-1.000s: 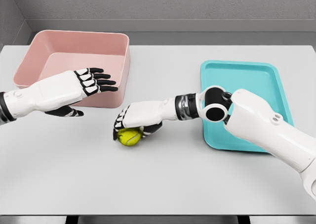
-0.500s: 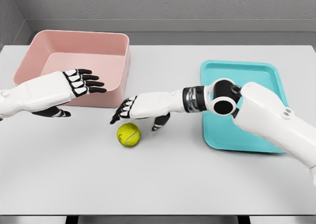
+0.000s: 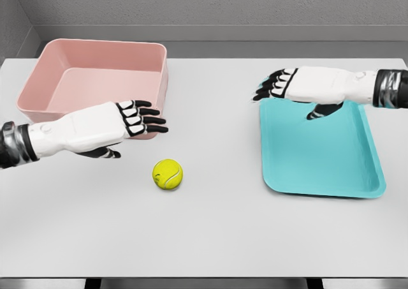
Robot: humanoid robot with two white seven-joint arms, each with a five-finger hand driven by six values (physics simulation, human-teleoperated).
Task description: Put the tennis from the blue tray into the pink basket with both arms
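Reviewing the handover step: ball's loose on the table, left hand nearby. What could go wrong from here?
1. The tennis ball lies free on the table; a glancing touch from the open left hand may roll it away.
2. The pink basket wall stands right behind that hand; lifting low could clip it.
3. The right hand hovers over the blue tray, too far to help.

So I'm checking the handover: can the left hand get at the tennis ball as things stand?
Probably yes. The left hand hovers open, up and left of the tennis ball, which lies alone on the table. Nothing stands between them; the right hand is away over the blue tray.
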